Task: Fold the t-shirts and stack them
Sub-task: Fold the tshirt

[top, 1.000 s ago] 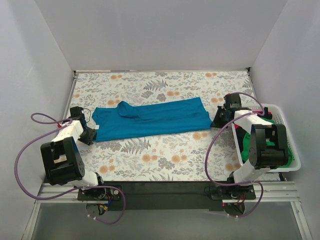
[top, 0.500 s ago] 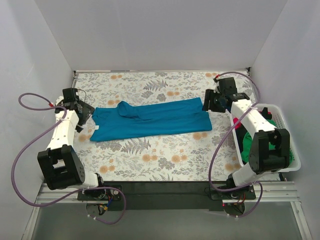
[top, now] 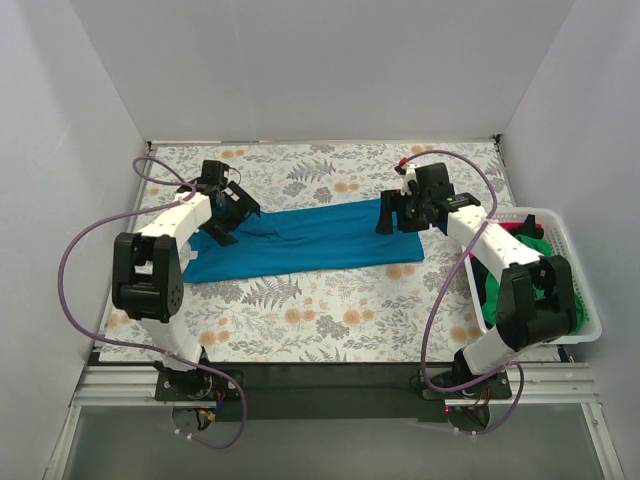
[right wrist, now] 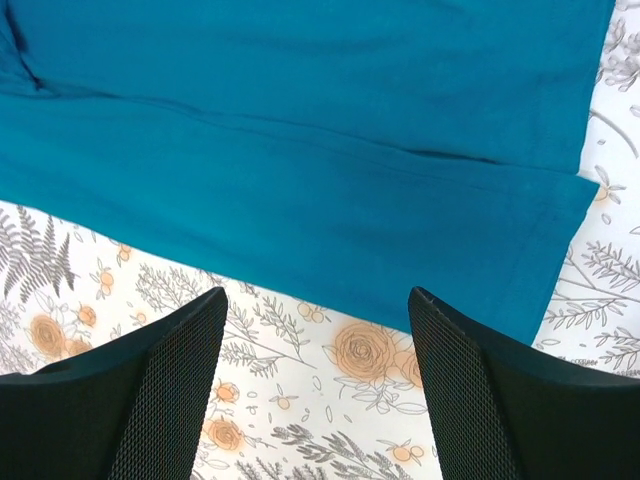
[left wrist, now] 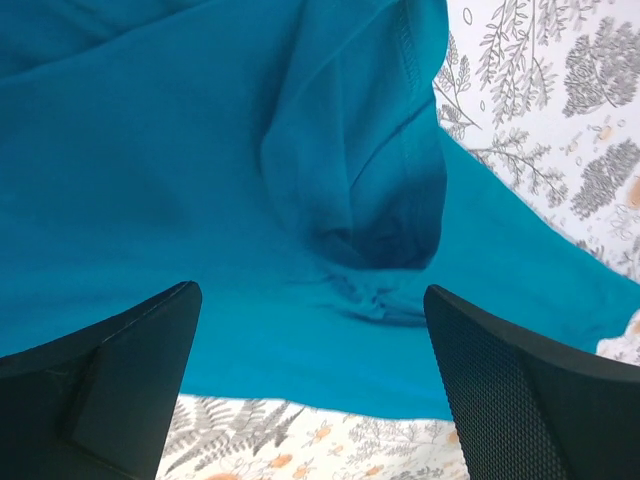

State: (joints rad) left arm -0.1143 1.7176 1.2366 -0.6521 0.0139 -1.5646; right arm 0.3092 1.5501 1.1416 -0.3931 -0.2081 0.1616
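A teal-blue t-shirt (top: 300,240), folded into a long strip, lies flat across the middle of the flowered table. My left gripper (top: 235,220) hovers open over the shirt's left, collar end. In the left wrist view the left gripper (left wrist: 312,330) has nothing between its black fingers (left wrist: 110,380), and the teal t-shirt (left wrist: 200,180) lies below with a rumpled fold. My right gripper (top: 400,218) hangs open over the right end. Seen from the right wrist, the right gripper (right wrist: 315,320) is empty above the shirt's hem (right wrist: 300,150). A green t-shirt (top: 490,302) and a red one (top: 522,231) lie in the basket.
A white slatted basket (top: 578,262) stands at the table's right edge beside the right arm. Purple cables loop from both arms. White walls close in the table on the left, back and right.
Both grippers have opened and let go of the shirt's ends. Both arms have swung away from the near side and inward over the shirt. The shirt lies as before.
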